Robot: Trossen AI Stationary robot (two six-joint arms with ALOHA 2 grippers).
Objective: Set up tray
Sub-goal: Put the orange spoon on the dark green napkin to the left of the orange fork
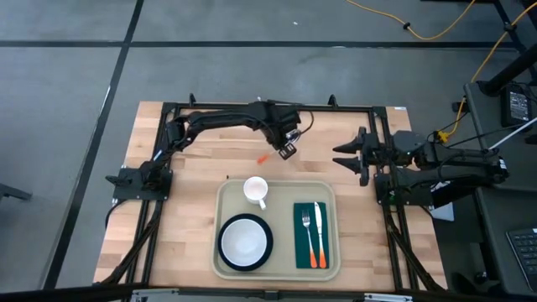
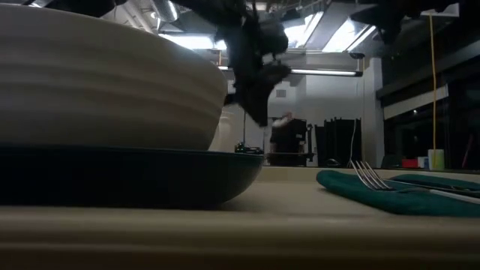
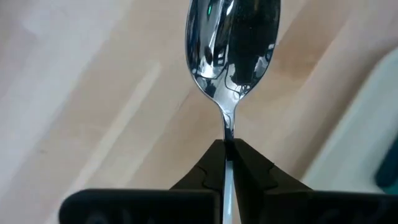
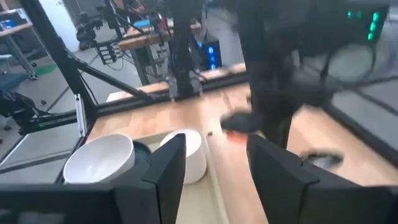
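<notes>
On the table, beige tray (image 1: 278, 189) — rounded corners, raised rim

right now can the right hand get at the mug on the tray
Probably yes: the right hand is open and empty beside the tray, and the mug stands uncovered. The left hand, gripping a spoon, hovers nearby though.
</notes>
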